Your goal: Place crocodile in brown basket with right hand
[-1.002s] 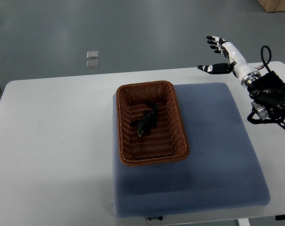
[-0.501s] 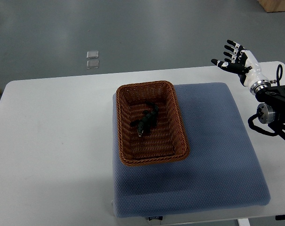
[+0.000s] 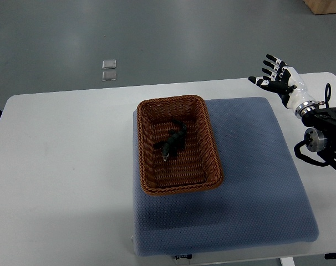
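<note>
A small dark crocodile (image 3: 172,142) lies inside the brown wicker basket (image 3: 212,152), near its middle, head toward the near left. The basket stands on a blue cushion (image 3: 256,183) on the white table. My right hand (image 3: 273,75) is far off to the right, above the table's back right corner, with its fingers spread and nothing in them. Its arm comes in from the right edge. The left arm does not show.
The white table (image 3: 62,177) stretches left of the cushion. Two small clear squares (image 3: 108,70) lie on the grey floor beyond the table. A wooden box corner (image 3: 326,5) shows at the top right.
The right hand has drawn back to the right and turned, moving farther from the basket. The crocodile and basket have stayed put.
</note>
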Robot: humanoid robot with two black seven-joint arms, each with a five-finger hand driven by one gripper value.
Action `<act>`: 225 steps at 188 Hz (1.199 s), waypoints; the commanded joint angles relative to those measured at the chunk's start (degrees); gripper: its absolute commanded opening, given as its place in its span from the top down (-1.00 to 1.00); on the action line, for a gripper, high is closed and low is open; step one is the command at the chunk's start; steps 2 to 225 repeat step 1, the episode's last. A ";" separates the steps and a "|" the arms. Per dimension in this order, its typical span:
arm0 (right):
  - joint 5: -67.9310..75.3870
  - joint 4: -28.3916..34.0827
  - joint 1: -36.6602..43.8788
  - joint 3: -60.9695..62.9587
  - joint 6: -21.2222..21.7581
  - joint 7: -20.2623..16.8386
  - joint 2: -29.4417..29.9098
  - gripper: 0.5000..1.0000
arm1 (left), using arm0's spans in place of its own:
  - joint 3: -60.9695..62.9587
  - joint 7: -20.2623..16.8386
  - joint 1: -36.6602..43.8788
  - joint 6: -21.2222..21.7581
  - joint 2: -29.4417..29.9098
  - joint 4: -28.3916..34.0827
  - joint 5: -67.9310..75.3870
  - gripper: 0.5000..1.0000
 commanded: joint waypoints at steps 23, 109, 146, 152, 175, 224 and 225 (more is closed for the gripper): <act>0.07 -0.04 -0.11 0.08 0.44 -0.05 -0.31 -0.72 | 0.00 0.00 0.01 0.00 0.00 0.00 0.00 -1.00; 0.07 -0.04 -0.11 0.08 0.44 -0.05 -0.31 -0.72 | 0.00 0.00 0.01 0.00 0.00 0.00 0.00 -1.00; 0.07 -0.04 -0.11 0.08 0.44 -0.05 -0.31 -0.72 | 0.00 0.00 0.01 0.00 0.00 0.00 0.00 -1.00; 0.07 -0.04 -0.11 0.08 0.44 -0.05 -0.31 -0.72 | 0.00 0.00 0.01 0.00 0.00 0.00 0.00 -1.00; 0.07 -0.04 -0.11 0.08 0.44 -0.05 -0.31 -0.72 | 0.00 0.00 0.01 0.00 0.00 0.00 0.00 -1.00; 0.07 -0.04 -0.11 0.08 0.44 -0.05 -0.31 -0.72 | 0.00 0.00 0.01 0.00 0.00 0.00 0.00 -1.00; 0.07 -0.04 -0.11 0.08 0.44 -0.05 -0.31 -0.72 | 0.00 0.00 0.01 0.00 0.00 0.00 0.00 -1.00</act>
